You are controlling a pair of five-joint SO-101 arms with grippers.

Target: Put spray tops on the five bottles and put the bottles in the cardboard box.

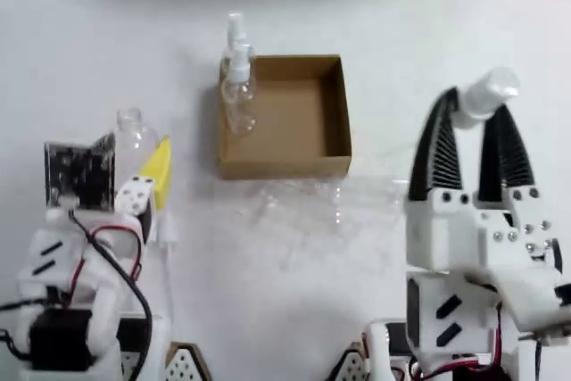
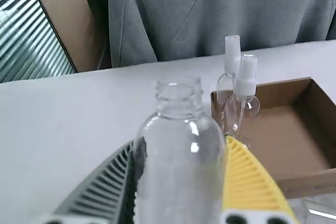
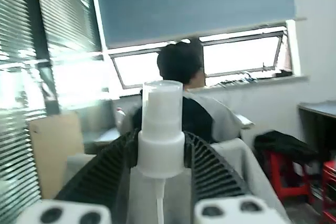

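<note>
Capping step: left gripper (image 2: 181,153) clamps an open bottle (image 2: 178,129), right gripper (image 3: 161,148) pinches a spray top (image 3: 161,124) (next: centre it over the neck).

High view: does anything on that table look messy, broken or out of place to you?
Nothing looks spilled or broken. The one untidy thing is some crumpled clear plastic lying on the table between the cardboard box and the arms. Two capped bottles stand upright at the box's left wall.
</note>
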